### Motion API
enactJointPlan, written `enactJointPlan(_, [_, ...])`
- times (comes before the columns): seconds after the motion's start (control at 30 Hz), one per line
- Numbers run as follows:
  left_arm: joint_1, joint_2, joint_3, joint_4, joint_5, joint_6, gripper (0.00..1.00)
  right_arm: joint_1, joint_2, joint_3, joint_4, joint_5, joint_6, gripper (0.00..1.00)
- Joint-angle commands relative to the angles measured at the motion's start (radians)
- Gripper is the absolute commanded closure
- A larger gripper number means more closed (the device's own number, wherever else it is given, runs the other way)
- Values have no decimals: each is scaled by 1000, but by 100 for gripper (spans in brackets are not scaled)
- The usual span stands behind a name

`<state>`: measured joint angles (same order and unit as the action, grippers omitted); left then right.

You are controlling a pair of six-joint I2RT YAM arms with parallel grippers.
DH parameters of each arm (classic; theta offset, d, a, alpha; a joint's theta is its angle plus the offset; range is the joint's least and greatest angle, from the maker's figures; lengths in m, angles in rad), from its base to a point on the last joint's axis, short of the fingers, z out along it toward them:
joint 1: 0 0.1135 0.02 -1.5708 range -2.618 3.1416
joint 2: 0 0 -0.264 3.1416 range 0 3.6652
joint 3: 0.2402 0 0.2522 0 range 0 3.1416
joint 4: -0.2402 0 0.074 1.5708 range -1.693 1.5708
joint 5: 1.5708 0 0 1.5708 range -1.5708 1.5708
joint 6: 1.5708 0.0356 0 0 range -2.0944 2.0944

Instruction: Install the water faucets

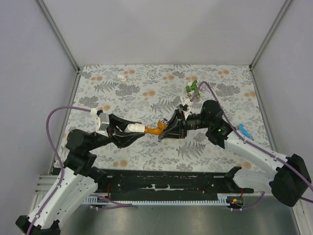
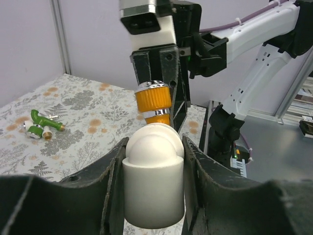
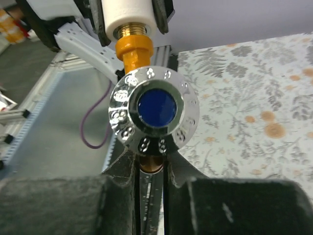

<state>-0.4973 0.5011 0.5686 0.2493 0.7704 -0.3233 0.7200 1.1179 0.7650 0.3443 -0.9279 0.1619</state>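
The orange water faucet [image 1: 155, 129] hangs in mid-air between my two grippers. Its brass thread sits in the end of a white pipe fitting [image 1: 133, 127]. My left gripper [image 1: 139, 128] is shut on that fitting [image 2: 154, 176], with the orange faucet [image 2: 152, 103] beyond it. My right gripper [image 1: 167, 124] is shut on the brass stem under the faucet's chrome knob [image 3: 155, 110], which has a blue centre. The orange body [image 3: 134, 49] and white fitting [image 3: 129, 17] lie behind the knob. A green faucet [image 1: 192, 88] and a blue one [image 1: 243, 130] lie on the table. No dark red faucet is in view.
A small separate white fitting [image 1: 121, 77] lies at the far left of the floral table mat [image 1: 146, 161]. A small white piece [image 1: 185, 100] lies near the green faucet [image 2: 41, 126]. White walls and metal posts enclose the table.
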Motion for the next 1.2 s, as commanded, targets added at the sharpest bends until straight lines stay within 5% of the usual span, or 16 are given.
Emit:
enactJointPlan(0.0, [-14, -30, -9, 82, 141, 73, 98, -79, 86, 60, 162, -3, 445, 100])
enactJointPlan(0.2, [-14, -41, -36, 96, 12, 33, 98, -82, 83, 50, 191, -11, 413, 59])
enactJointPlan(0.37, [-14, -42, -81, 180, -43, -8, 98, -80, 86, -3, 332, -5, 454, 40])
enactJointPlan(0.67, [-14, -4, -110, 307, -46, -88, 98, -62, 180, -29, 599, -43, 596, 33])
enactJointPlan(0.87, [-14, 2, -118, 334, -62, -95, 98, -54, 241, -38, 780, -65, 718, 42])
enactJointPlan(1.03, [-14, -9, -119, 286, -100, -92, 97, -56, 253, -41, 820, -71, 745, 97])
enactJointPlan(1.17, [-14, -56, -79, 97, -186, -56, 47, -70, 212, -41, 699, -58, 653, 100])
